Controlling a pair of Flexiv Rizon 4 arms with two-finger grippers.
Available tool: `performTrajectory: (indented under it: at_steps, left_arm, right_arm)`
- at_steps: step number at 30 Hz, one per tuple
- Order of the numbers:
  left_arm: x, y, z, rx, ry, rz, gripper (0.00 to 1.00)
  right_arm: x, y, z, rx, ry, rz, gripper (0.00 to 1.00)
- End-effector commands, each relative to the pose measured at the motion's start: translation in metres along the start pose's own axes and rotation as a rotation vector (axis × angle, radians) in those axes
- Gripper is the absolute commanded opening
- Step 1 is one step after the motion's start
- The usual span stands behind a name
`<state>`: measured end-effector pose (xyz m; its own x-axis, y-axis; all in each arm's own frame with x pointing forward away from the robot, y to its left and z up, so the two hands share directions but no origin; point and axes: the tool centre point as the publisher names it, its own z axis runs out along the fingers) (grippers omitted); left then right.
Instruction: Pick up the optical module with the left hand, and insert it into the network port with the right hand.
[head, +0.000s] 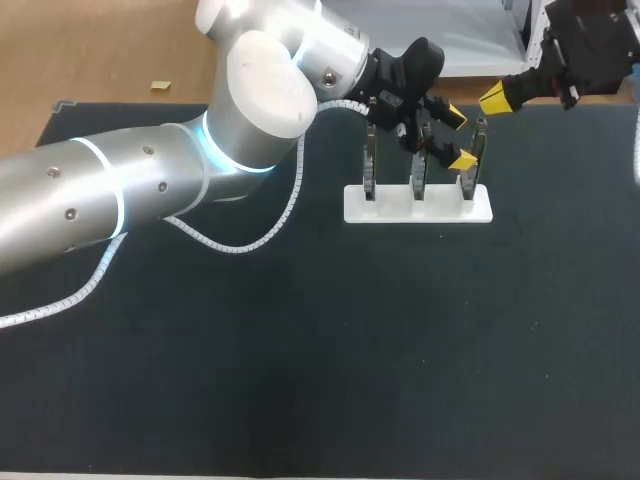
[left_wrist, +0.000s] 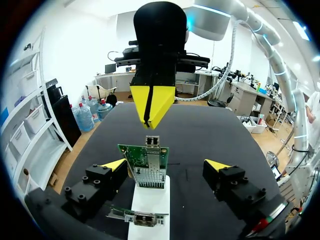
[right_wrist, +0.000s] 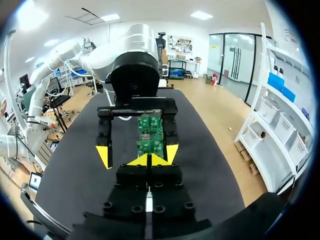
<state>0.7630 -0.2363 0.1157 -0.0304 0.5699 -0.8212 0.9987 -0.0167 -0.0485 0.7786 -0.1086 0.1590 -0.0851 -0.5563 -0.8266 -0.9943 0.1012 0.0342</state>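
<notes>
My left arm (head: 120, 190) comes in from 9 o'clock with the elbow up high. My left gripper (head: 458, 138) sits around 1 o'clock, fingers spread wide. My right gripper (head: 495, 98) is at 2 o'clock, yellow tips pinched together, facing the left one.

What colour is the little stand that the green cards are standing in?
White. The stand shows best in the head view.

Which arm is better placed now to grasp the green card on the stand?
Left. The left gripper is open on both sides of the green card; the right gripper is shut, apart from the white stand.
</notes>
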Motion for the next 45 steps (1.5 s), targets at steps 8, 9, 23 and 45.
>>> performTrajectory:
  at_steps: [8,9,23,45]
  left_arm:
    - [-0.001,0.001,0.000,0.001,0.005,-0.002,1.00]
    - [-0.001,0.001,0.000,0.001,0.005,-0.002,1.00]
    - [-0.001,0.001,0.000,0.001,0.005,-0.002,1.00]
    - [-0.001,0.001,0.000,0.001,0.005,-0.002,1.00]
  right_arm:
    - [0.004,0.002,0.003,-0.008,0.013,0.013,0.00]
    - [0.004,0.002,0.003,-0.008,0.015,0.013,0.00]
    - [0.008,-0.001,0.009,-0.020,0.038,0.021,0.00]
    - [0.020,-0.002,0.020,-0.024,0.040,0.061,0.00]
